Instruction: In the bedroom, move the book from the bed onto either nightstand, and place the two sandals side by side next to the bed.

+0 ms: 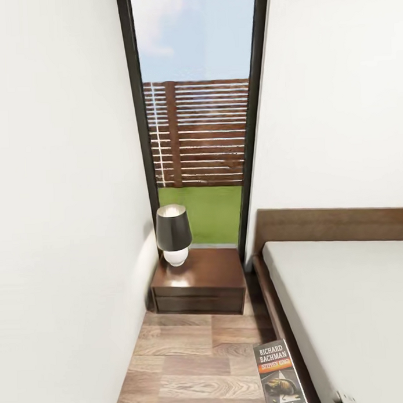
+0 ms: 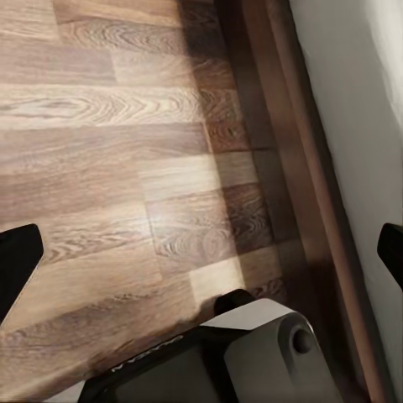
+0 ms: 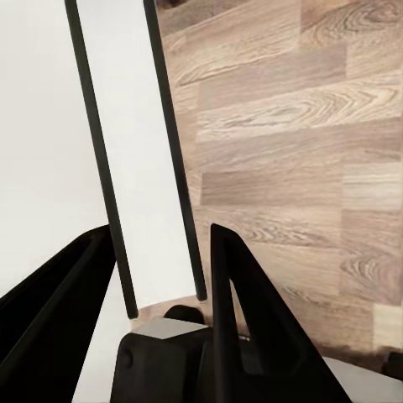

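Head view showing the book [image 1: 279, 376] hovering upright beside the bed [image 1: 345, 312], nightstand [image 1: 199, 281] ahead, left gripper [image 2: 201, 252] gaping wide, right gripper [image 3: 159, 277] gripping the book.

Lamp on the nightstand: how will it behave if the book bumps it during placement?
The lamp looks top-heavy, with a wide dark shade over a small round white base, so a bump up high would probably tip it. A low nudge may slide it instead, since the nightstand has a glossy top. The base looks like glass or ceramic, so possibly fragile.
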### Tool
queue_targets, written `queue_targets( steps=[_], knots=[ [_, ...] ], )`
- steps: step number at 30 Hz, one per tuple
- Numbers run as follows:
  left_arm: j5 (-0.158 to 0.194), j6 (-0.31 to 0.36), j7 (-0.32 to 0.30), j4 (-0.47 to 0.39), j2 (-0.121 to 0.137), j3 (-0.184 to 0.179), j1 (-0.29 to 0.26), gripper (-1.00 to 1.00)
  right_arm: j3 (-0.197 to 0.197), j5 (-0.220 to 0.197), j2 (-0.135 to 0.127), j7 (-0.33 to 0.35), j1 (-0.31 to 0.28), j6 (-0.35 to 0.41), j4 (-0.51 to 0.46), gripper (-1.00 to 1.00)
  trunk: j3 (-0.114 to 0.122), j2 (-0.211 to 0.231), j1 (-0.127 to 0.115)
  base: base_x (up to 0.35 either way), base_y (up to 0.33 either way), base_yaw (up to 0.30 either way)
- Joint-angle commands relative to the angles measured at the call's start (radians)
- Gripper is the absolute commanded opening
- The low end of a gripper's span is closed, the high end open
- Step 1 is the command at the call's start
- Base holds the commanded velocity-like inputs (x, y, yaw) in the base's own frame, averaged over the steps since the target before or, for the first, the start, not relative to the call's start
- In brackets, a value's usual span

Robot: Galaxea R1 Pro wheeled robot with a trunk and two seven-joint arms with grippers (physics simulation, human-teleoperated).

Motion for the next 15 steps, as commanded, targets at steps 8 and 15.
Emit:
queue_targets(
  steps=[8,15],
  knots=[
    [0.01,-0.002,-0.003,0.002,0.001,-0.006,-0.001,1.0,-0.005,-0.006,0.0,0.002,-0.002,0.002,0.002,-1.0,-0.002,-0.002,0.001,0.329,0.0,0.0],
    [0.009,-0.002,-0.003,0.002,0.0,-0.006,-0.001,1.0,-0.004,-0.006,0.0,0.002,-0.002,0.002,0.002,-1.0,-0.002,-0.002,0.001,0.329,0.0,0.0]
  ],
)
